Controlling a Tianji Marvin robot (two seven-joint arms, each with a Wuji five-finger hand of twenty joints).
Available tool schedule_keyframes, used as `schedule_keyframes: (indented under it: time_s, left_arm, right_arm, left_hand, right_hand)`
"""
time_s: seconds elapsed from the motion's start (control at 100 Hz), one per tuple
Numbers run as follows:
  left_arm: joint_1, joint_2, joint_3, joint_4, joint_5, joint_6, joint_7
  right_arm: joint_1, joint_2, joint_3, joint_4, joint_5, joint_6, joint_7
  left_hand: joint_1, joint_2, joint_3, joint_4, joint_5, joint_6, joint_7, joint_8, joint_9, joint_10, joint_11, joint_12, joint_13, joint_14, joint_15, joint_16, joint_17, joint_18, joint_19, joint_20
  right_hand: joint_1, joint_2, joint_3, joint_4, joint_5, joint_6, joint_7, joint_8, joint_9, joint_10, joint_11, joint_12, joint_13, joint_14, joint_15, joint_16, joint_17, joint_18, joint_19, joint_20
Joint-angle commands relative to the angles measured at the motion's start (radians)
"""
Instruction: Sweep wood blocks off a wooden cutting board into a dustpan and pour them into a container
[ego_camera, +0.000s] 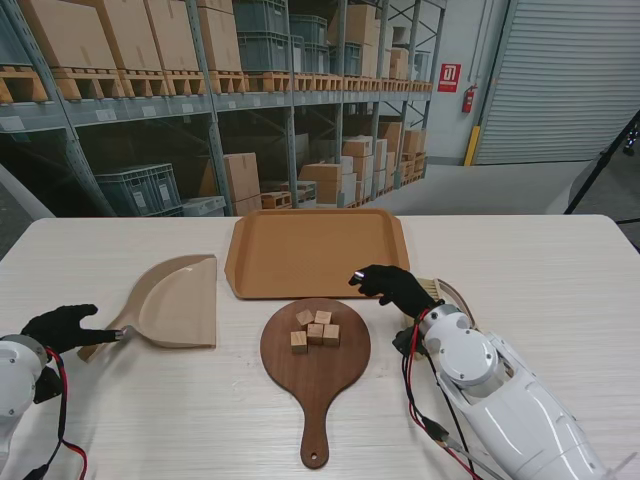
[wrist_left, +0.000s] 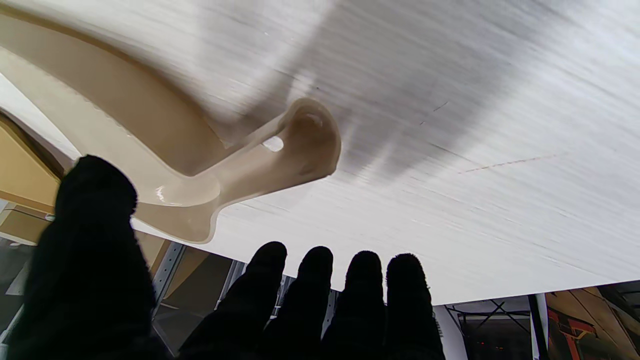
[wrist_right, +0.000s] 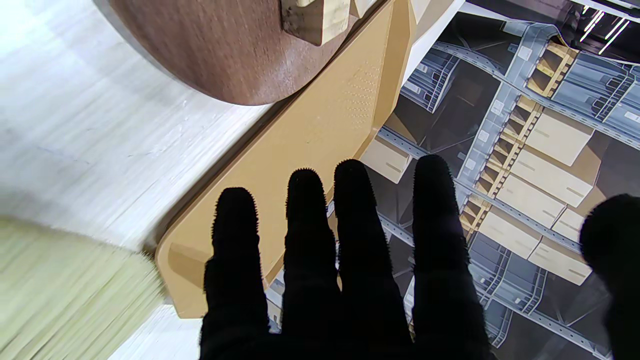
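Several small wood blocks (ego_camera: 315, 330) lie clustered on the round dark cutting board (ego_camera: 316, 355), whose handle points toward me. A beige dustpan (ego_camera: 178, 300) rests to its left, handle (wrist_left: 280, 160) toward my left hand (ego_camera: 62, 326). That hand is open, fingers stretched just short of the handle. My right hand (ego_camera: 395, 285) hovers open over a brush (ego_camera: 437, 292) lying right of the board, fingers spread; pale bristles (wrist_right: 60, 285) show in the right wrist view. One block (wrist_right: 315, 20) and the board's edge (wrist_right: 220, 55) appear there too.
A shallow tan tray (ego_camera: 318, 250) lies beyond the board, its corner (wrist_right: 320, 150) under my right fingers. Warehouse shelving with boxes stands past the table's far edge. The pale table (ego_camera: 540, 270) stretches out to the right.
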Motion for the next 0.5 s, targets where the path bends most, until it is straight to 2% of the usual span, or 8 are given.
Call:
schedule_keyframes:
  time_s: [0.0, 0.32, 0.49]
  left_arm:
    - [-0.005, -0.001, 0.009, 0.006, 0.002, 0.012, -0.023]
    - [-0.034, -0.005, 0.062, 0.054, 0.006, 0.056, 0.006]
    - [-0.049, -0.01, 0.088, 0.079, 0.011, 0.08, 0.043]
  right_arm:
    - [-0.007, -0.001, -0.004, -0.002, 0.003, 0.006, 0.015]
    - [-0.008, 0.001, -0.007, -0.001, 0.007, 0.01, 0.026]
    - [-0.009, 0.002, -0.008, -0.002, 0.01, 0.014, 0.03]
  left_hand:
    - [0.039, 0.016, 0.01, -0.006, -0.001, -0.012, 0.007, 0.007, 0.007, -0.05, 0.096, 0.007, -0.01, -0.063, 0.009, 0.002, -0.004, -0.032, 0.026, 0.024]
    - [0.123, 0.041, 0.013, -0.01, 0.045, -0.029, 0.07, 0.056, 0.109, -0.056, 0.178, 0.054, 0.094, -0.068, 0.104, 0.028, 0.009, -0.034, 0.209, 0.11]
    - [0.217, 0.073, 0.012, -0.012, 0.076, -0.037, 0.196, 0.118, 0.209, -0.067, 0.255, 0.101, 0.191, -0.067, 0.187, 0.061, 0.065, -0.014, 0.296, 0.154]
  right_hand:
    - [-0.033, 0.022, -0.04, 0.009, -0.014, -0.012, 0.002, -0.004, 0.013, -0.01, 0.027, 0.017, -0.003, -0.022, 0.024, 0.005, 0.002, 0.01, -0.014, 0.028]
    - [-0.029, 0.024, -0.041, 0.009, -0.014, -0.011, 0.003, -0.004, 0.013, -0.011, 0.028, 0.017, -0.002, -0.02, 0.026, 0.005, 0.004, 0.012, -0.011, 0.029]
    - [-0.026, 0.023, -0.043, 0.009, -0.012, -0.009, 0.004, -0.004, 0.014, -0.01, 0.028, 0.017, -0.001, -0.02, 0.026, 0.005, 0.004, 0.012, -0.01, 0.029]
